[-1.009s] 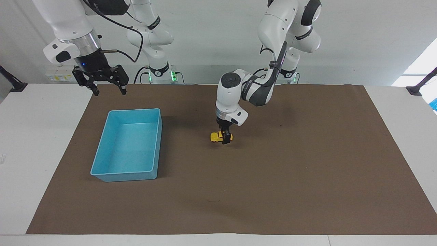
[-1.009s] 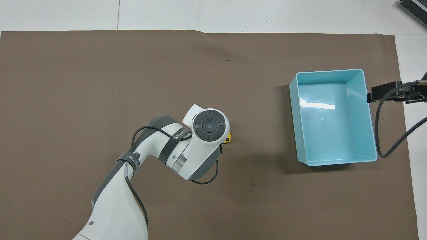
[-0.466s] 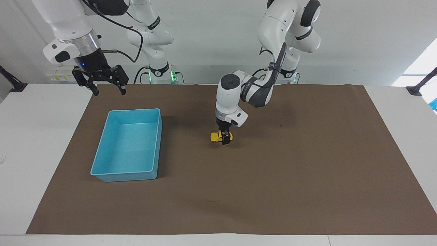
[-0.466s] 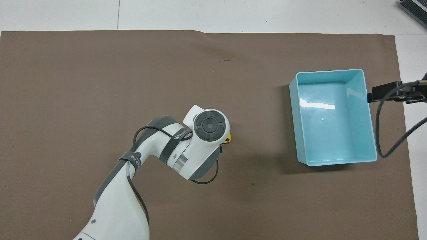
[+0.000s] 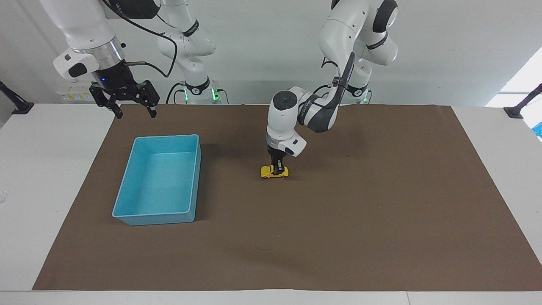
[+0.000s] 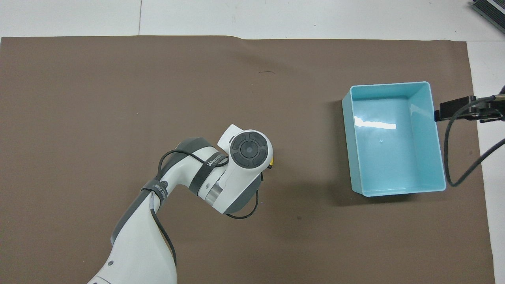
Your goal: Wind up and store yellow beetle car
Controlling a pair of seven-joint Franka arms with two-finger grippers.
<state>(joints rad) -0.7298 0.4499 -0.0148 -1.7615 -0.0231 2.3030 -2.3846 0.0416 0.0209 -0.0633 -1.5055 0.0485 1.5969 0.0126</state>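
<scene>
Between left gripper (image 5: 278, 170) fingers, yellow beetle car (image 5: 268, 172)

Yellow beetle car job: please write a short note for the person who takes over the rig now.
Left gripper: shut on the yellow beetle car, which stands on the brown mat mid-table.
Right gripper: open, waiting in the air near the blue bin's outer long side.
Blue bin: holds nothing, toward the right arm's end.
Done: car grasped.
Left: wind it up, then place it in the bin.
</scene>
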